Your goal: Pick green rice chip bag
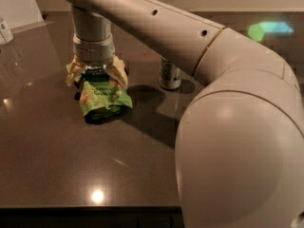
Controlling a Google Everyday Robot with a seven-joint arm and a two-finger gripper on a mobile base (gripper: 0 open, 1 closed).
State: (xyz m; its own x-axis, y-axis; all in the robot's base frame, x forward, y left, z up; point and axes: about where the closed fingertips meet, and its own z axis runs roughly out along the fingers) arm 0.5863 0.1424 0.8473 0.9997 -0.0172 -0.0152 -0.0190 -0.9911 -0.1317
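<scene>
The green rice chip bag (pixel 102 99) lies flat on the dark table (pixel 57 165) at the left of the middle, its dark green band at the far end. My gripper (pixel 95 74) points straight down onto that far end. Its yellowish fingers (pixel 118 72) stand spread on either side of the band, close to the bag's edges. The gripper's body hides the bag's far end.
A silver-green soda can (pixel 169 75) stands upright to the right of the bag, partly behind my arm. A white container (pixel 4 31) sits at the far left edge. My arm's big elbow (pixel 237 151) fills the right foreground. The table's front edge runs along the bottom.
</scene>
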